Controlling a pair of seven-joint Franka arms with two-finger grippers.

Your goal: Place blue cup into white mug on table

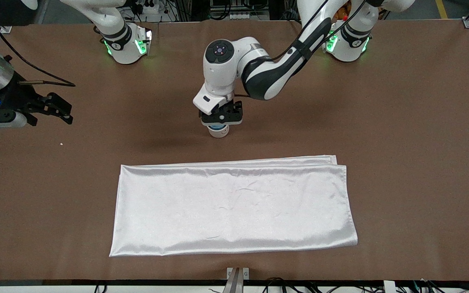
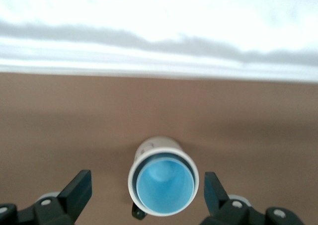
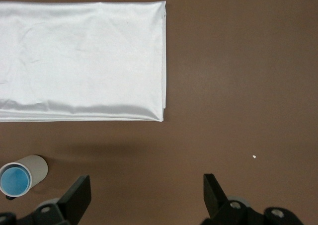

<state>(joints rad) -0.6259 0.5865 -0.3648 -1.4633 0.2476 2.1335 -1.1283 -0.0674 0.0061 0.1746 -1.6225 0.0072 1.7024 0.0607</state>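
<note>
A large folded sheet of white satin cloth filled the lower middle of the front view, lying flat on the wide brown matte table, nearer to the front camera than everything else and touching nothing. Just above its upper edge in that frame stood the small round white mug, with bare tabletop between the two, and nothing stood between the mug and either arm. A tiny white speck lay on the table at the frame's left, well apart from the mug. The front view hid most of the mug under the left gripper, showing only a sliver of blue at its rim. The left wrist view looked straight down into it: the bright-blue plastic cup sat nested inside the white mug, upright, its rim ringed by the mug's wall, and a bit of the dark handle poked out at the lower edge. The left gripper hung directly over the pair, its two black fingers spread wide on either side of the mug, clear of it and gripping nothing. The right wrist view caught the same nested blue cup in its lower left corner, farther off, with the cloth above it. The right gripper waited at the left edge of the front view, over bare table at the right arm's end, jaws wide apart and empty.
</note>
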